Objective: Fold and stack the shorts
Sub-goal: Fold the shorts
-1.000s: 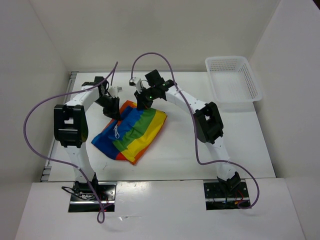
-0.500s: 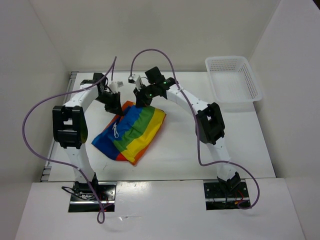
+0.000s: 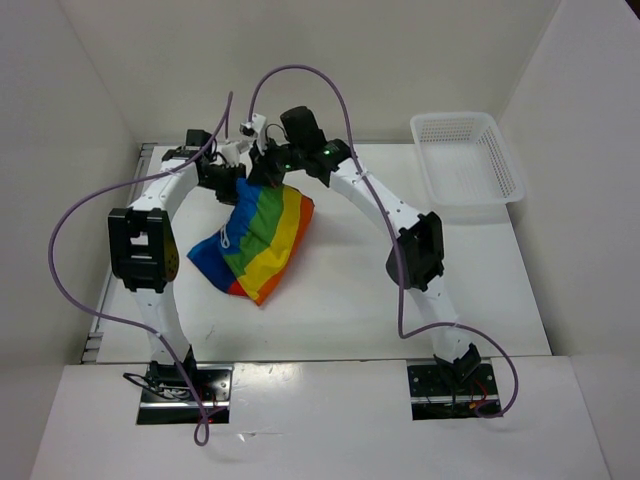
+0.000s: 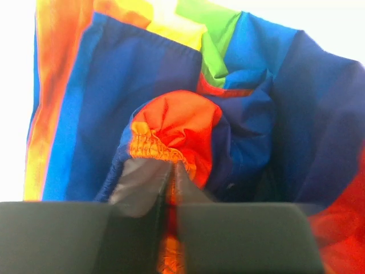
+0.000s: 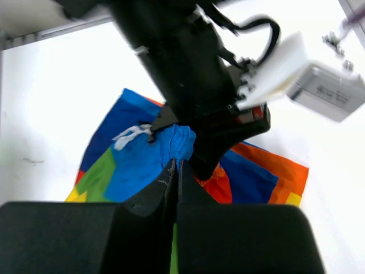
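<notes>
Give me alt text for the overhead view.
The left gripper and right gripper pinch the far edge of rainbow-striped fabric shorts side by side, holding it above a white table. A white plastic mesh basket sits at the far right.

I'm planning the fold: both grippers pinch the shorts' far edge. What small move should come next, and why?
Probably let go with the left gripper and lower the shorts back to the table, still unfolded. The left gripper and right gripper are shut on the shorts at their far edge, raised and close together, while the lower part lies on the table.
</notes>
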`<state>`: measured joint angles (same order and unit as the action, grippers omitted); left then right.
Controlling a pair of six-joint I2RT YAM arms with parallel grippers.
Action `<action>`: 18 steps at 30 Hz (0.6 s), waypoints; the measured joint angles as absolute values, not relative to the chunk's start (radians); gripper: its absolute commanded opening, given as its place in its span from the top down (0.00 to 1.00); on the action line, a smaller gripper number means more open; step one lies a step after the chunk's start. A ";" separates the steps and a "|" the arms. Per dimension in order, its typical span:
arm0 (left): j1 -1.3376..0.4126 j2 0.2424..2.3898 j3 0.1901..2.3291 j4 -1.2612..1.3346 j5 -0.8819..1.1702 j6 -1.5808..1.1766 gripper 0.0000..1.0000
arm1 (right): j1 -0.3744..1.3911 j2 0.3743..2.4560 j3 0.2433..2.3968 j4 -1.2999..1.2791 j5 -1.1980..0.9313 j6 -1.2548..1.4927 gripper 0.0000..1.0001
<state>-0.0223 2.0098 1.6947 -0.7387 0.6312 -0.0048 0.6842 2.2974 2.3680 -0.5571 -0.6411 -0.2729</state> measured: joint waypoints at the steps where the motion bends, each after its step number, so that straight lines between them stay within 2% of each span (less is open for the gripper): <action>1: -0.022 2.012 1.695 -0.726 0.634 -0.004 0.59 | 0.685 2.308 2.370 -0.546 -0.631 -0.266 1.00; 4: -0.014 2.012 1.695 -0.691 0.611 0.000 0.41 | 0.685 2.355 2.370 -0.516 -0.576 -0.238 1.00; 8: 0.022 2.016 1.695 -0.640 0.527 -0.004 0.30 | 0.683 2.431 2.378 -0.485 -0.486 -0.205 1.00; 10: 0.044 2.015 1.695 -0.607 0.486 -0.004 0.26 | 0.685 2.468 2.381 -0.476 -0.441 -0.193 1.00; 13: 0.079 2.006 1.695 -0.593 0.442 -0.005 0.26 | 0.685 2.514 2.384 -0.468 -0.382 -0.170 1.00; 18: 0.115 1.932 1.669 -0.614 0.469 -0.005 0.26 | 0.685 2.547 2.409 -0.458 -0.289 -0.137 1.00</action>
